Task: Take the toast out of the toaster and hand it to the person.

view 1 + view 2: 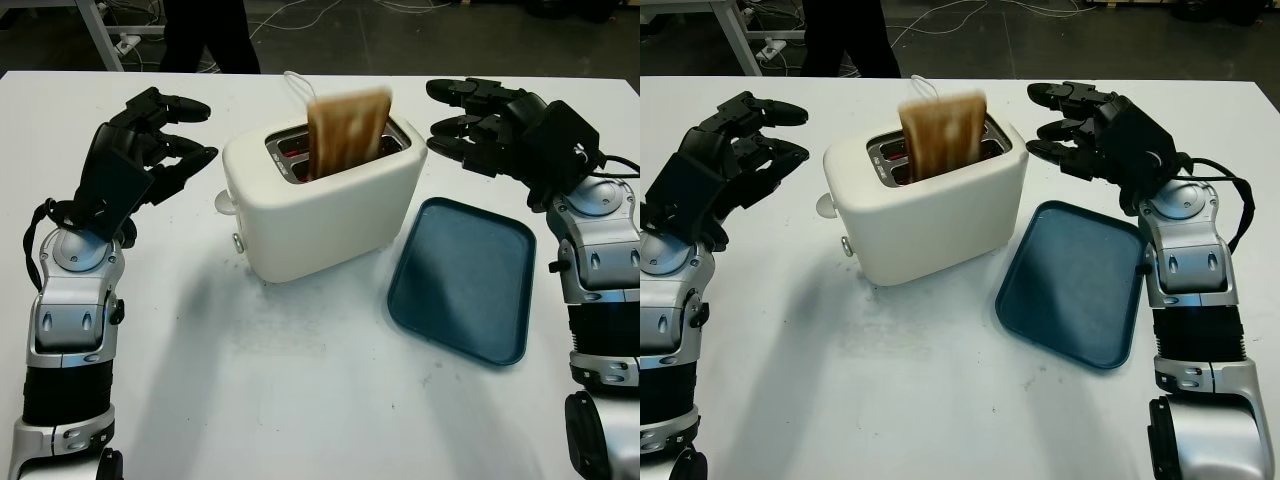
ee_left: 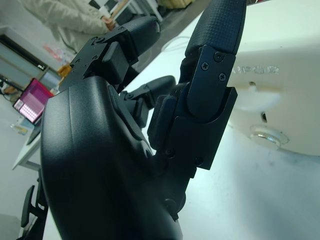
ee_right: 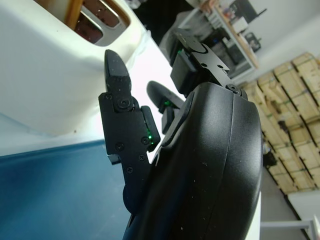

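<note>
The left hand (image 1: 150,140) is held open, grasping nothing, left of the cream toaster (image 1: 320,200), from whose slot a toast slice (image 1: 345,130) stands. The right hand (image 1: 480,125) is likewise open, above the blue tray (image 1: 465,280).

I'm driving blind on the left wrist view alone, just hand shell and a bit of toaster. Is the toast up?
Observer: Yes, the toast stands out of the toaster slot nearer the robot.
Operator: Where's my right hand?
Observer: The right hand is open, just right of the toaster, above the table.
Operator: Anything beside the toaster?
Observer: A blue tray lies to its right.
Operator: And the left hand?
Observer: The left hand is open, off the toaster's left side, not touching it.
</note>
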Robot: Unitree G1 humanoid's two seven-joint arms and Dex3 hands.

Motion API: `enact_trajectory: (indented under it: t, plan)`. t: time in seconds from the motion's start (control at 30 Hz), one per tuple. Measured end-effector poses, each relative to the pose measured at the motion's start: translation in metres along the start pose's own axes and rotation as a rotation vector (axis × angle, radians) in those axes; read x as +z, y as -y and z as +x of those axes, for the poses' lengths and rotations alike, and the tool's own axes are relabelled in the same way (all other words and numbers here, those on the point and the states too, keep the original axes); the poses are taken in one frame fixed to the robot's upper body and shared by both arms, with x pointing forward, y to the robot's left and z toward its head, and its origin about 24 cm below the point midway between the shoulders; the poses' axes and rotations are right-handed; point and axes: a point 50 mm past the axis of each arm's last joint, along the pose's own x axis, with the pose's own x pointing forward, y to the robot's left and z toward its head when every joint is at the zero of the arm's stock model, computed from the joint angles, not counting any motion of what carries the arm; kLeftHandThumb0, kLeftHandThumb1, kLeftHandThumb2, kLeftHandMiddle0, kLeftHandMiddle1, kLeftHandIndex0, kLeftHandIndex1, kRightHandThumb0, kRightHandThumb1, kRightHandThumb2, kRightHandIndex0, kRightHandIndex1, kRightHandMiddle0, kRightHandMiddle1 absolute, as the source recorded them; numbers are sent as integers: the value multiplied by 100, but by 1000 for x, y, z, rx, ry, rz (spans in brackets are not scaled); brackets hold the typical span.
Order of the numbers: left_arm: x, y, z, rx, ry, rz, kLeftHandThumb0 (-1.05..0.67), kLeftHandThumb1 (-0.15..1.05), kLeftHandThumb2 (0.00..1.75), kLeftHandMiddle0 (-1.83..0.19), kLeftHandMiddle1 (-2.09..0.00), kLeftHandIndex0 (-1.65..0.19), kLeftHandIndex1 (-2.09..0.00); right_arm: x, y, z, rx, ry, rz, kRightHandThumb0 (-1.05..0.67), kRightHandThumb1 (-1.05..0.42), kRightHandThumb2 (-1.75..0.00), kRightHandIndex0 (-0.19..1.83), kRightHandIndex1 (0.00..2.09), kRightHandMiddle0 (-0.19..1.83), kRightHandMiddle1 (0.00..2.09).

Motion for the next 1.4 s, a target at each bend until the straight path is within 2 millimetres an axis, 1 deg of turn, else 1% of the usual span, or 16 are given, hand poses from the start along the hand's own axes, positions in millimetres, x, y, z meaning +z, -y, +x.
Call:
enact_trajectory:
  t: [0.23, 0.27, 0.33, 0.4, 0.47, 0.53, 0.6, 0.7, 0.77, 0.83, 0.9, 1.0, 1.1, 1.17, 1.3, 1.4]
  plan:
    - [0, 0, 0, 0, 1, -2, -91, 92, 1, -41, -112, -37, -93, -1, 0, 0, 4, -8, -8, -26, -89, -6, 19, 88, 53, 2]
    - [0, 0, 0, 0, 0, -1, -91, 92, 1, -42, -112, -37, -93, 0, 1, 0, 5, -12, -25, -26, -88, -4, 22, 85, 55, 2]
    - [0, 0, 0, 1, 0, 0, -91, 91, 1, -42, -112, -37, -93, 3, 4, 1, 4, -22, -87, -26, -85, -1, 35, 70, 60, 4]
    - [0, 0, 0, 1, 0, -3, -91, 91, 1, -42, -113, -37, -93, 9, 9, 3, -6, -2, -125, -26, -81, -1, 42, 67, 64, 5]
    - [0, 0, 0, 0, 1, -6, -91, 92, 1, -41, -113, -37, -94, 19, 13, 7, -16, 51, -145, -22, -78, 0, 47, 66, 67, 7]
    - [0, 0, 0, 2, 1, -4, -90, 92, 1, -41, -113, -37, -94, 34, 18, 12, -27, 116, -162, -14, -74, -1, 49, 66, 69, 7]
    - [0, 0, 0, 2, 1, -4, -89, 92, 1, -41, -112, -36, -93, 54, 25, 18, -43, 186, -174, -8, -69, -1, 53, 66, 73, 9]
    - [1, 0, -1, 3, 5, -3, -89, 92, 1, -41, -112, -37, -93, 85, 30, 23, -40, 292, -189, -9, -60, -1, 63, 73, 85, 15]
    - [1, 0, -1, 7, 3, 0, -90, 92, 1, -41, -112, -37, -92, 103, 29, 26, -23, 353, -215, -6, -56, -1, 69, 78, 91, 19]
    - [1, 0, -1, 7, 3, 0, -89, 92, 1, -41, -112, -36, -92, 117, 24, 28, -5, 401, -259, -11, -53, 0, 73, 82, 96, 22]
    - [1, 0, -1, 7, 4, -2, -90, 92, 0, -41, -113, -37, -93, 125, 18, 29, 9, 430, -322, -28, -52, -1, 76, 83, 98, 24]
    - [1, 0, -1, 7, 4, -2, -91, 92, 0, -41, -114, -37, -94, 130, 6, 32, 41, 454, -426, -40, -53, -1, 77, 82, 99, 24]
    - [0, 0, -1, 7, 3, -2, -91, 92, 0, -42, -114, -37, -94, 128, -7, 36, 87, 444, -513, -44, -54, -1, 78, 78, 98, 24]
    - [0, 0, -1, 9, 3, -2, -91, 92, 0, -42, -114, -37, -94, 125, -16, 39, 116, 439, -585, -47, -54, 0, 83, 72, 99, 22]
    - [0, -1, -1, 13, 2, -1, -92, 92, 0, -41, -115, -37, -95, 118, -32, 44, 172, 449, -678, -41, -56, -1, 86, 64, 99, 18]
    - [-1, -1, -1, 13, 1, -2, -91, 92, 1, -41, -115, -36, -95, 114, -39, 46, 200, 461, -712, -41, -58, -1, 85, 62, 99, 16]
